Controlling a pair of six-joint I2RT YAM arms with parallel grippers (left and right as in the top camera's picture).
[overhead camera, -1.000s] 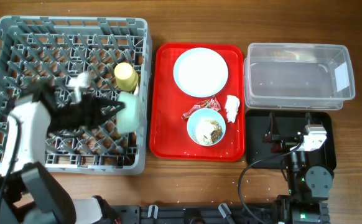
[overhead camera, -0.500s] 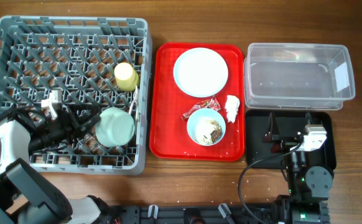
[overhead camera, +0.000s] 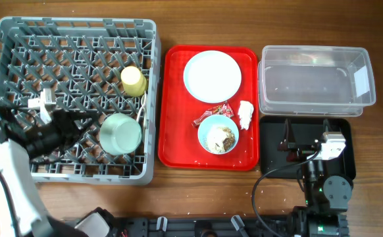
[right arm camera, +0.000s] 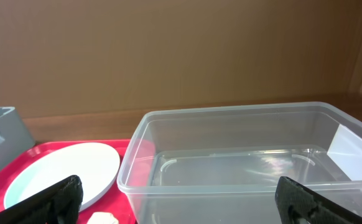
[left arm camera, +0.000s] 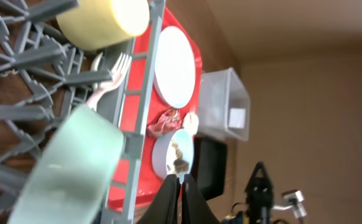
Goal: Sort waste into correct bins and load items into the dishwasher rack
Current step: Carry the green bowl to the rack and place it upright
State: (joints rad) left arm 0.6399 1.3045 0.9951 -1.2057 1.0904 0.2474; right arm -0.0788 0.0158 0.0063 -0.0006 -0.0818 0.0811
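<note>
The grey dishwasher rack (overhead camera: 20,33) holds the yellow cup (overhead camera: 133,80), a cream fork (overhead camera: 143,105) and one mint bowl (overhead camera: 120,133) lying upside down. My left gripper (overhead camera: 89,122) is shut and empty, just left of that bowl (left arm camera: 69,168). On the red tray (overhead camera: 175,141) are the pale blue plate (overhead camera: 212,76), the red-and-white wrapper (overhead camera: 220,112), the white tissue (overhead camera: 246,113) and a second bowl (overhead camera: 218,134) holding brown food scraps. My right gripper (right arm camera: 181,199) is open, over the black tray (overhead camera: 346,131), facing the clear tub (right arm camera: 249,162). The spoon is out of view.
The clear tub (overhead camera: 316,79) stands at the back right, right behind the black tray. The red tray lies between the rack and the bins. Bare wooden table runs along the front edge.
My left gripper has let go of the mint bowl, which now rests upside down in the rack, and has drawn back to the left. The right arm has not moved.
</note>
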